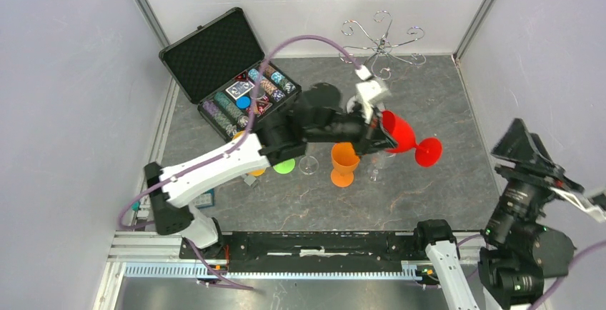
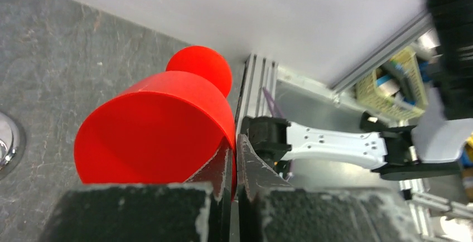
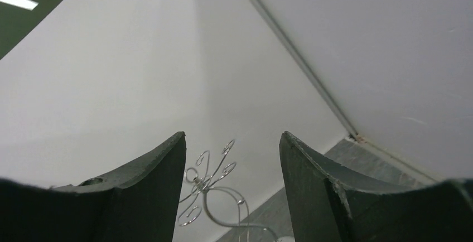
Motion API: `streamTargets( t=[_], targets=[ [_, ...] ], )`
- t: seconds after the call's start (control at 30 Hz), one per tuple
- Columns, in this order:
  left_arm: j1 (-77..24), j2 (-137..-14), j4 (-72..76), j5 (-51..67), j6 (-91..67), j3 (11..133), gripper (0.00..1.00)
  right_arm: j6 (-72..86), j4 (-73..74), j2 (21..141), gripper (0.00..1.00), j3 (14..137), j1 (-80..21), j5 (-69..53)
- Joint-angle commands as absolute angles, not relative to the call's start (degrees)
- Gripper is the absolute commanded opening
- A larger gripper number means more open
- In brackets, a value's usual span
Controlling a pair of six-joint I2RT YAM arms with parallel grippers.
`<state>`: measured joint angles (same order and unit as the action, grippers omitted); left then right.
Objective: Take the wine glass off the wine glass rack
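Observation:
A red wine glass [image 1: 400,131] hangs tipped on its side, foot pointing right, a little in front of the wine glass rack [image 1: 382,42]. My left gripper [image 1: 376,137] is shut on its rim. In the left wrist view the red bowl [image 2: 156,130] fills the centre, and my left gripper [image 2: 234,155] pinches the bowl's wall, one finger inside and one outside. The chrome rack stands at the back wall with nothing hanging on its curled arms. My right gripper [image 1: 525,146] is far right, open and holding nothing. In its wrist view the rack [image 3: 215,183] shows between the open fingers of my right gripper [image 3: 232,137].
An open black case of poker chips [image 1: 229,74] lies at the back left. An orange cup [image 1: 344,163], a green object [image 1: 284,166] and a clear glass [image 1: 309,164] stand under my left arm. White walls close in three sides.

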<state>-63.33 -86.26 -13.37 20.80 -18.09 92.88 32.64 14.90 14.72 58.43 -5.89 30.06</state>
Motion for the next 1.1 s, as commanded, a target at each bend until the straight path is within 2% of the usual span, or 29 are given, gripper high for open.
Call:
streamTargets(
  t=[0.0, 0.3, 0.57, 0.8, 1.07],
  targets=[
    [-68.9, -94.7, -26.0, 10.5, -6.2, 102.9, 0.02, 27.0, 18.1, 11.3, 0.66, 61.4, -5.9, 40.6],
    [-75.3, -113.9, -38.5, 0.2, 2.2, 120.9, 0.02, 26.0, 21.4, 7.8, 0.65, 62.7, -5.9, 44.5],
    [-75.6, -127.1, -44.1, -1.3, 10.7, 134.2, 0.02, 27.2, 22.8, 8.4, 0.65, 62.6, -6.0, 43.3],
    [-75.7, -130.5, -45.3, -2.6, 16.1, 134.1, 0.02, 28.1, 23.2, 9.0, 0.65, 61.9, -5.9, 41.9],
    [-75.6, -132.2, -45.7, -0.3, 17.4, 134.3, 0.08, 29.0, 23.8, 9.2, 0.65, 61.3, -6.0, 40.9]
  ],
)
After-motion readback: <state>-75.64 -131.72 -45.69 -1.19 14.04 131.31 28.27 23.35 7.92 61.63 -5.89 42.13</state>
